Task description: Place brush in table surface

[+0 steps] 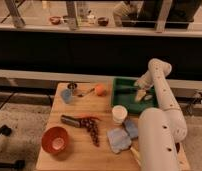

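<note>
The brush (pixel 123 90) shows as a slim dark tool lying in the green tray (pixel 120 103) at the back right of the table surface (pixel 101 150), a light-brown wooden top. My gripper (pixel 141 94) is at the end of the white arm (pixel 159 75). It is low over the right part of the tray, just right of the brush. I cannot tell whether it touches the brush.
On the wood are an orange ball (pixel 99 89) with a slim spoon-like tool (pixel 85 93) beside it, a blue cup (pixel 67 96), a dark grey cylinder (pixel 70 119), a red bowl (pixel 55 139), a white cup (pixel 119 114) and blue cloths (pixel 122 136). The arm's base (pixel 156 142) covers the front right corner.
</note>
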Controlling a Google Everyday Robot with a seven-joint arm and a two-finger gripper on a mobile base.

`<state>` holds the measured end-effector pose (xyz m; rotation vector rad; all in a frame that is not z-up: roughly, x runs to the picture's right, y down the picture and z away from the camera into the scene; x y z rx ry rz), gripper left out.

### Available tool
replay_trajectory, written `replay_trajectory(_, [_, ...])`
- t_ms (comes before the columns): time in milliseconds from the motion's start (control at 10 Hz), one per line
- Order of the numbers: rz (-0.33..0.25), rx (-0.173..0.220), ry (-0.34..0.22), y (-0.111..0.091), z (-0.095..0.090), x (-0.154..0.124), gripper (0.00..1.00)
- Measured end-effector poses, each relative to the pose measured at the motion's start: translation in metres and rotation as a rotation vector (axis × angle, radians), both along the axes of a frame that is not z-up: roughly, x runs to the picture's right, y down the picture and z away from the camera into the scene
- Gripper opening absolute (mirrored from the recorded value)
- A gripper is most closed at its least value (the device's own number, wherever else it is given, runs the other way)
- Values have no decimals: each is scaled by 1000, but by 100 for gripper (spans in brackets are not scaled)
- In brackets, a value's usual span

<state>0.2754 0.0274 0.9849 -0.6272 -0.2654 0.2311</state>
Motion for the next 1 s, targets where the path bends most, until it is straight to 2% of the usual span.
replay_trajectory(300, [2,-8,2,4,4,1,79])
replay_trajectory(400, [3,-9,2,5,5,2,75])
replay_trajectory(1000, [7,-9,-6,6,7,5,16])
